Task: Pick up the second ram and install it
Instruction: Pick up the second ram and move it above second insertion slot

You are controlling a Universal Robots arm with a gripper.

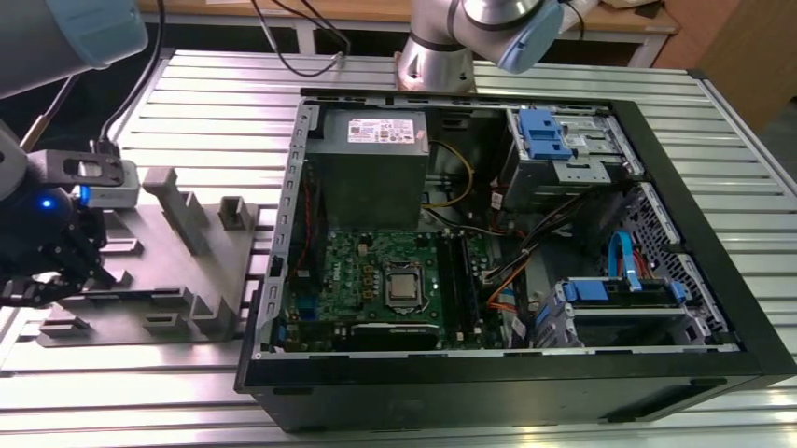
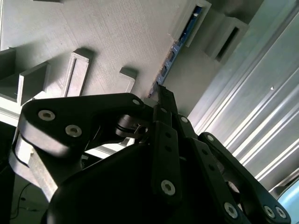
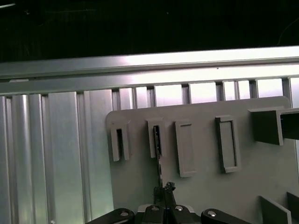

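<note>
My gripper (image 1: 56, 280) hangs low over the grey holder tray (image 1: 168, 280) at the exterior view's left. The second ram (image 2: 175, 46) is seen edge-on in both wrist views as a thin dark strip with blue glints. It runs from a slot in the tray (image 3: 196, 186) to my fingertips. In the first wrist view the ram (image 3: 158, 140) stands in a narrow slot and reaches the gripper (image 3: 162, 190). The black fingers (image 2: 163, 121) meet at its near end, so the gripper (image 2: 160, 92) is shut on it.
The open black computer case (image 1: 498, 373) lies at the exterior view's right with the green motherboard (image 1: 361, 271), the grey power supply (image 1: 371, 168) and blue drive brackets (image 1: 542, 135). Upright grey slabs (image 1: 174, 210) rise from the tray. A ribbed metal table (image 1: 212, 93) carries everything.
</note>
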